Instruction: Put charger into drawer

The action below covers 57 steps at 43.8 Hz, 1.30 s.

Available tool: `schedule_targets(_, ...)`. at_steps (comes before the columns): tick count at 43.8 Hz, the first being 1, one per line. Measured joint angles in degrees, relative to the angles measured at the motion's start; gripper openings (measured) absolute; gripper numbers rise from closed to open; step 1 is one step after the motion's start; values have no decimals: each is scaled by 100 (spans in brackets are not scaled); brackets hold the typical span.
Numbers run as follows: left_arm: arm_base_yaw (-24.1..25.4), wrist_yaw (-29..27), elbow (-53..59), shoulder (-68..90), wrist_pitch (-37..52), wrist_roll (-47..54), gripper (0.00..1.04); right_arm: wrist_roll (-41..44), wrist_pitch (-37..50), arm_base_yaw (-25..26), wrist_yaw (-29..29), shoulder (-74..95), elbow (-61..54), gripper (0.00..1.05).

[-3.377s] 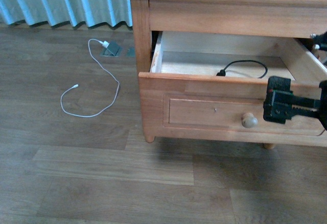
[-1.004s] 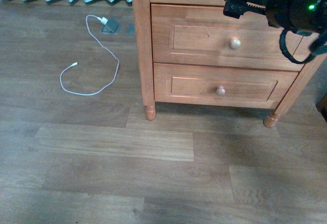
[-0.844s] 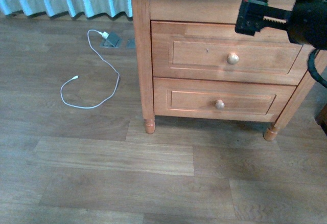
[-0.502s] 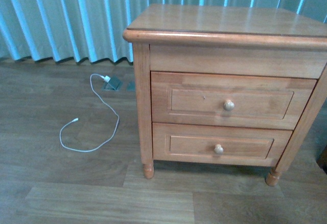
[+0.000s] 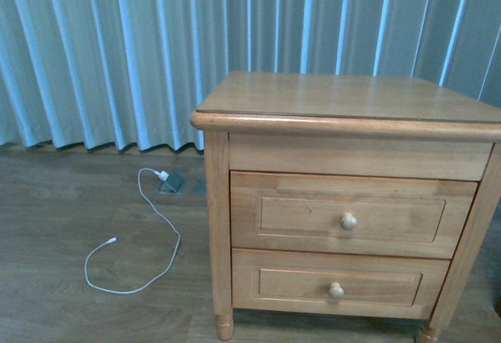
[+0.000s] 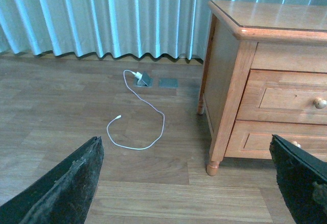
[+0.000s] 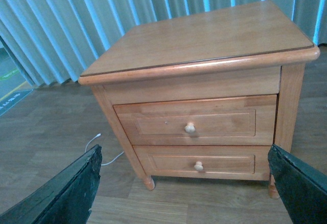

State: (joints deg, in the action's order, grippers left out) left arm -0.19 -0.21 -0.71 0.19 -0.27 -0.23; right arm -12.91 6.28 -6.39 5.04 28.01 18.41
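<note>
Wooden drawer [image 5: 351,214] closed, well beyond spread fingers [image 7: 56,193]

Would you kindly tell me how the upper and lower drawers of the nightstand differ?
The upper drawer is taller than the lower drawer, and its recessed panel is deeper top to bottom. Both are shut, light-brown wood, each with one round knob at the centre.

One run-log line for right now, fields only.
upper drawer: shut | charger: not visible | white cable: on floor, left of nightstand | left fingers: open, empty | right fingers: open, empty
</note>
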Motion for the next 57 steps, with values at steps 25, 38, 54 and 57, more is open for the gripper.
schedule_targets(25, 2, 4, 0, 0, 0, 0, 99, 1246, 538, 619, -520, -918, -1132, 10)
schedule_targets(38, 2, 2, 0, 0, 0, 0, 99, 1270, 396, 627, -511, -1379, -1429, 2)
schedule_targets(54, 2, 0, 0, 0, 0, 0, 99, 1274, -625, 627, -498, -2710, -1808, 2)
schedule_targets(57, 2, 9, 0, 0, 0, 0, 99, 1274, -632, 627, -498, -2761, -1808, 2)
